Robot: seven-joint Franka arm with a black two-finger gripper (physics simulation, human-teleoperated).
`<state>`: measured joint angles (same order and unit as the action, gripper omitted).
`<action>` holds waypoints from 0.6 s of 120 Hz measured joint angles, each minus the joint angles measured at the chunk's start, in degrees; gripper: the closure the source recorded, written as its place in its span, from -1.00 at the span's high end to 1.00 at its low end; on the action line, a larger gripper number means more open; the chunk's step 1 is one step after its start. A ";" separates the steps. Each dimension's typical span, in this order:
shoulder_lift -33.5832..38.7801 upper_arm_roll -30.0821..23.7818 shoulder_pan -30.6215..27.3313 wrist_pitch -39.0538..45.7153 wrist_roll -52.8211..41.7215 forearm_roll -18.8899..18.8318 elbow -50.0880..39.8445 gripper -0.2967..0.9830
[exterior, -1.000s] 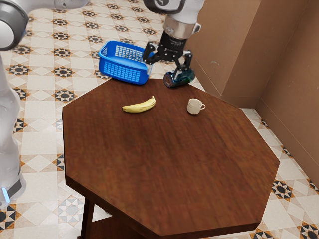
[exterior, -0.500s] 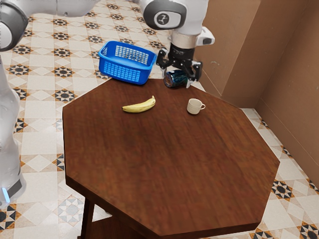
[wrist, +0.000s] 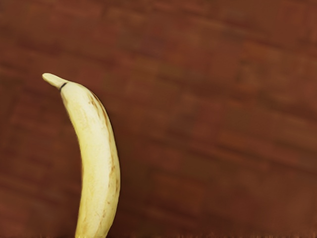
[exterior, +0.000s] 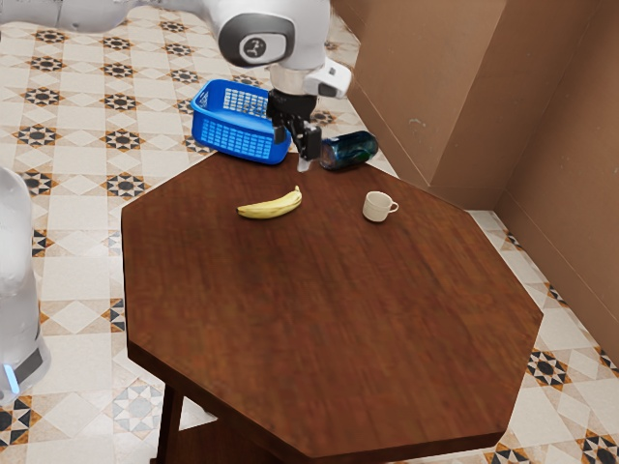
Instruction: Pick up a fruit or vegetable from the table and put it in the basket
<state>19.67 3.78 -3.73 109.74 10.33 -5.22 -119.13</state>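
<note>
To take the banana (exterior: 272, 206) well, the hand (exterior: 303, 159) should first come over the thick middle of it, then turn so that its grip will close across the narrow width, not along the curve. The descent wants to be straight and low, stopping just short of pressing on the table (exterior: 319, 319), since a pinch high on the rounded skin could slip off or roll the fruit. The stem end (wrist: 53, 80) looks a poor place to grip: it is thin, and the weight would swing beneath. Once caught, the banana should rise clear of the rim of the blue basket (exterior: 245, 143) before any sideways carry. The banana lies on the table, apart from the hand, with the cream cup (exterior: 376, 207) upright well to one side. The arm (exterior: 266, 29) reaches in from the exterior view's upper left and bends down at the wrist, and the hand points downward near the table's far edge, between the basket and the dark bottle (exterior: 349, 150) lying on its side. Whether the hand is released or clenched I cannot tell from this angle, though the banana is not in it. Picking is the step in hand, I judge.
</note>
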 joint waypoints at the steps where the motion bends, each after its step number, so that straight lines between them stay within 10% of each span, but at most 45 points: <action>1: 0.01 0.00 -0.33 0.13 -0.41 0.26 -0.21 0.54; 72: 0.93 0.96 -11.95 2.11 -4.05 5.79 -6.30 0.54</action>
<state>20.59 4.74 -15.68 111.85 6.28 0.57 -125.43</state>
